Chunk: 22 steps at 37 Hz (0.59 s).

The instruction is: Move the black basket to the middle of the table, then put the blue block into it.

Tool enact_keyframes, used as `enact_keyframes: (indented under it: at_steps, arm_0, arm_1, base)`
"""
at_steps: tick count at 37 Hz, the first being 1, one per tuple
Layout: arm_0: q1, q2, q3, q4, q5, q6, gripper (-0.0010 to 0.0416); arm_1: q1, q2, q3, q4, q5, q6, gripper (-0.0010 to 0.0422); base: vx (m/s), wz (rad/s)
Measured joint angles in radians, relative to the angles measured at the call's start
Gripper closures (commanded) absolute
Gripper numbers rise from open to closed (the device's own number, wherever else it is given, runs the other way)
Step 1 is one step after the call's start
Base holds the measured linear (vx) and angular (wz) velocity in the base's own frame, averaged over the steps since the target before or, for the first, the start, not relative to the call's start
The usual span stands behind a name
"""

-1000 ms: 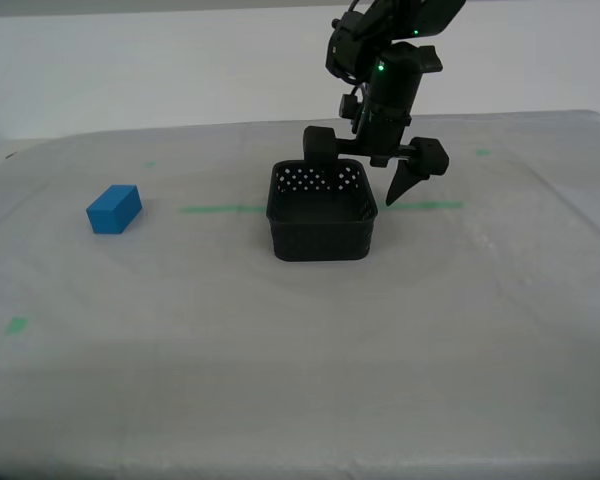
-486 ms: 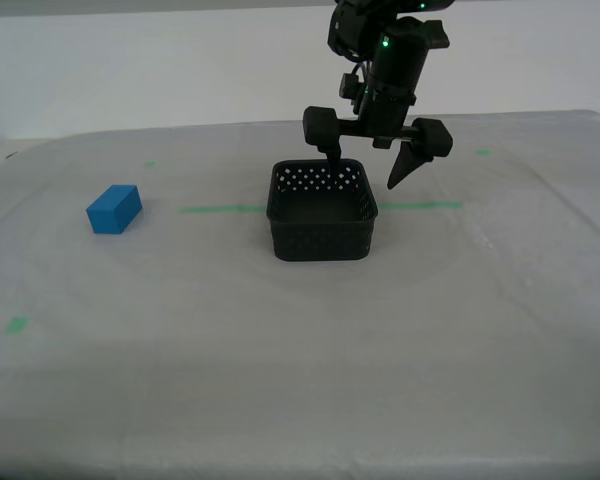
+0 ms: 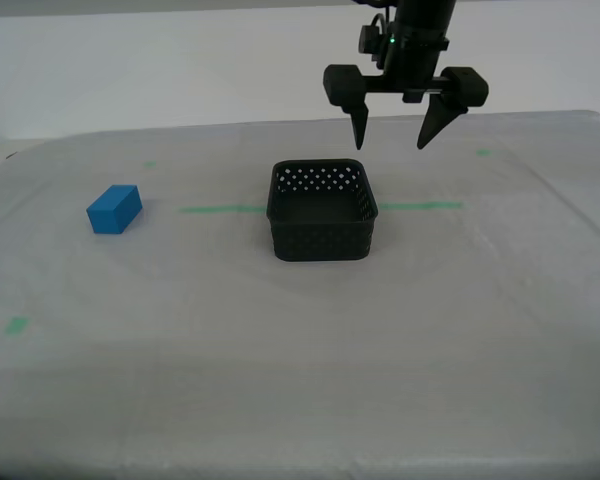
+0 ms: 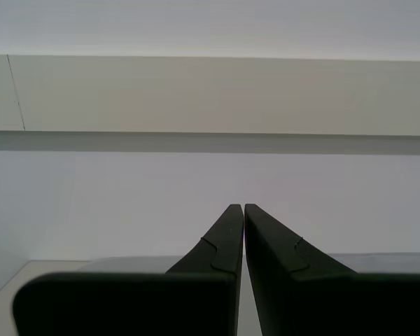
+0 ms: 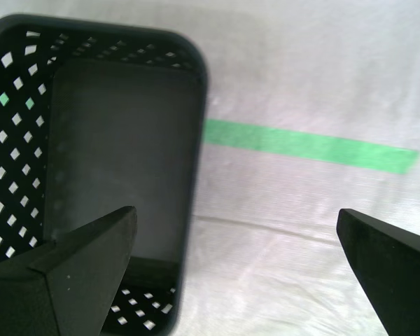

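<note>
1. My first gripper (image 3: 392, 135) hangs in the air above the far edge of the black basket (image 3: 322, 212), fingers spread wide and pointing down, clear of the rim and holding nothing.

2. The first wrist view looks down between those parted fingers (image 5: 77, 269) at the basket (image 5: 105, 147), whose perforated walls and dark floor show with nothing inside.

3. The basket stands upright near the middle of the table (image 3: 280, 350), on the whitish-grey cloth, with the green tape line (image 3: 220, 209) running out from behind it toward both sides of the exterior view.

4. In the first wrist view the same tape line (image 5: 308, 145) lies just beside the basket's outer wall, on bare cloth.

5. The blue block (image 3: 114, 209) rests on the cloth well apart from the basket, toward the exterior view's left, untouched by either gripper.

6. Small green tape marks (image 3: 16, 324) dot the cloth, one near the exterior view's left edge and others along the far side.

7. My second gripper (image 4: 239, 210) appears only in its own wrist view, its two dark fingers pressed together at the tips with nothing between them, aimed at a plain pale wall (image 4: 210, 98).

8. A small green light (image 3: 391, 40) glows on the arm above my first gripper.

9. No brand name, label or readable writing shows on the basket, the block, the cloth or the grippers.
</note>
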Motion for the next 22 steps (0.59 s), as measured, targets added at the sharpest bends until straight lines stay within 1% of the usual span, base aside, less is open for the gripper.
enact_keyframes:
  at_steps: [3, 8, 13, 15, 19, 22]
  arm_0:
    - [-0.020, -0.019, 0.000, -0.018, 0.001, -0.021, 0.0006]
    - [-0.063, -0.043, -0.001, -0.067, 0.001, -0.069, 0.0006]
    - [-0.112, -0.059, -0.003, -0.106, 0.001, -0.137, 0.0006]
    - [-0.133, -0.067, -0.010, -0.109, 0.001, -0.157, 0.0006]
    - [-0.179, -0.102, -0.054, -0.104, 0.000, -0.172, 0.0006]
    - [-0.216, -0.144, -0.112, -0.083, -0.003, -0.189, 0.0006]
  arm_1:
    - [0.000, 0.000, 0.000, 0.000, 0.000, 0.000, 0.0412]
    - [0.000, 0.000, 0.000, 0.000, 0.000, 0.000, 0.0412]
    - [0.000, 0.000, 0.000, 0.000, 0.000, 0.000, 0.0412]
    - [0.000, 0.000, 0.000, 0.000, 0.000, 0.000, 0.0412]
    - [0.000, 0.000, 0.000, 0.000, 0.000, 0.000, 0.0412]
    - [0.000, 0.000, 0.000, 0.000, 0.000, 0.000, 0.0412]
  base:
    - [0.000, 0.000]
    - [0.000, 0.000]
    - [0.000, 0.000]
    - [0.000, 0.000]
    - [0.000, 0.000]
    - [0.000, 0.000]
